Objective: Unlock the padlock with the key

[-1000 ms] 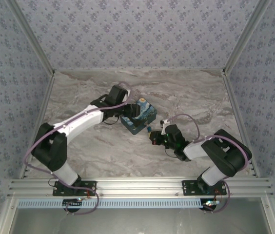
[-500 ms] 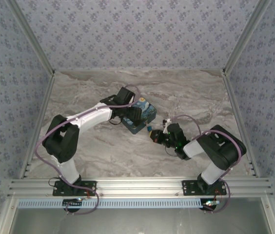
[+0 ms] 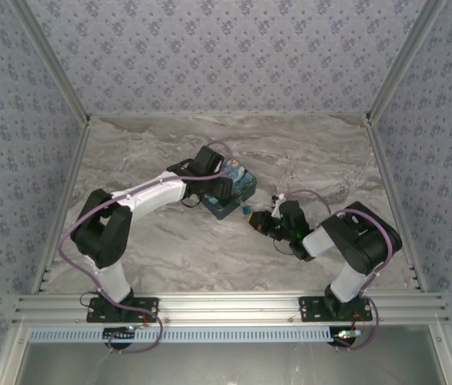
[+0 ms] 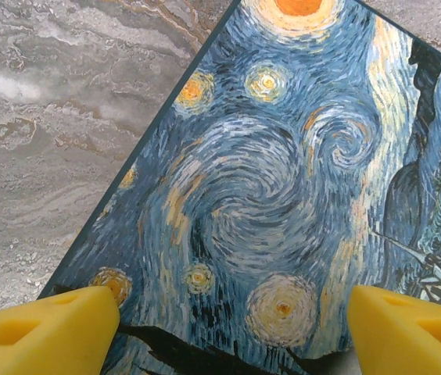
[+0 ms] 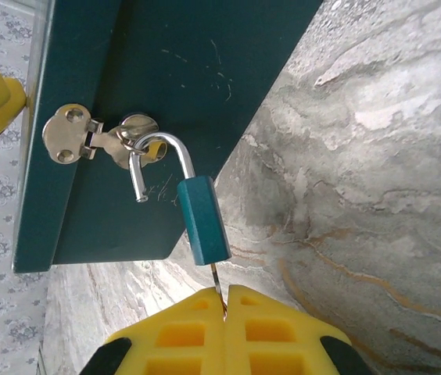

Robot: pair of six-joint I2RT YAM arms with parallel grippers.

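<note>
Painted box (image 3: pixel 244 183) on a grey-veined marble bench (image 3: pixel 170 245)
The lid (image 4: pixel 267 195) swirls with blue and yellow night sky and an orange moon; the dark teal side carries a silver hasp (image 5: pixel 68 137). Floral-patterned walls (image 3: pixel 226 48) stand around the bench, with an aluminium rail (image 3: pixel 226 305) along its near edge

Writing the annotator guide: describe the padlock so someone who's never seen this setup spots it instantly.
On the marble table sits a Starry-Night-printed box; on its dark teal side, a silver hasp holds the padlock. Unlike the flat hasp plates, it is a small teal block with a curved metal shackle, and the key runs from its base into the shut right end effector.
</note>
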